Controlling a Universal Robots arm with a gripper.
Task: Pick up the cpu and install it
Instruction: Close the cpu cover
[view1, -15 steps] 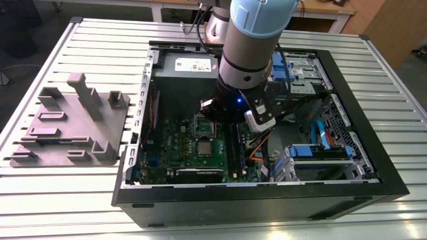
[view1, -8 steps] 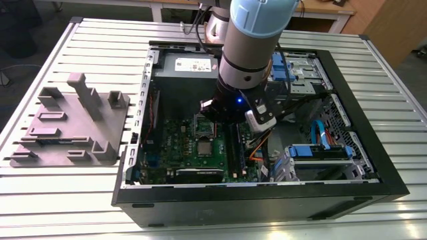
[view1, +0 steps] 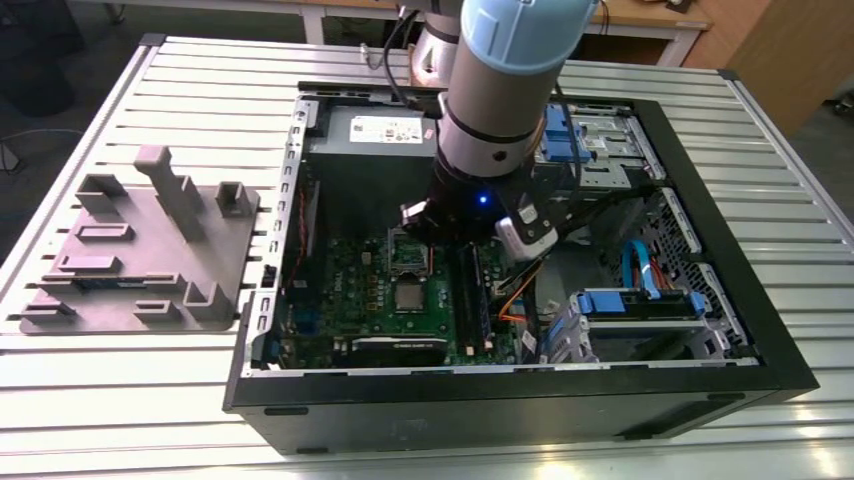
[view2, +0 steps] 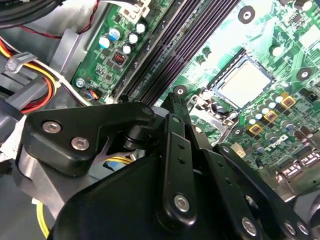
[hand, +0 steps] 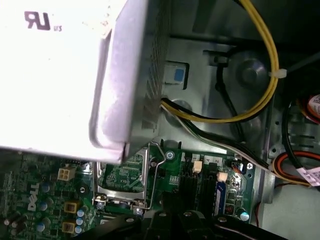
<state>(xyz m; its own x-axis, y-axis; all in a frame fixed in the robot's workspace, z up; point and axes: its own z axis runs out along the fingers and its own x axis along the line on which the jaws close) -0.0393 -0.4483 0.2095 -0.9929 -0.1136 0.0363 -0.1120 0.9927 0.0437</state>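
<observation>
The cpu (view1: 410, 294) is a small silver-grey square lying flat in its socket on the green motherboard (view1: 354, 300); in the second wrist view the cpu (view2: 245, 82) sits level inside the socket frame. The socket's metal load plate (hand: 122, 180) stands hinged open beside it, its wire lever raised. My gripper (view2: 172, 100) hangs low over the board just past the socket, beside the black memory slots (view2: 175, 55). Its black fingers are drawn together with nothing between them. The arm's wrist (view1: 487, 160) shows above the gripper in the exterior view.
A grey power supply box (hand: 60, 75) with a white label stands close to the socket. Yellow and black cables (hand: 265, 85) run along the case wall. Blue drive cages (view1: 641, 300) fill the case at the exterior view's right. A grey tray with posts (view1: 134, 250) lies outside the case.
</observation>
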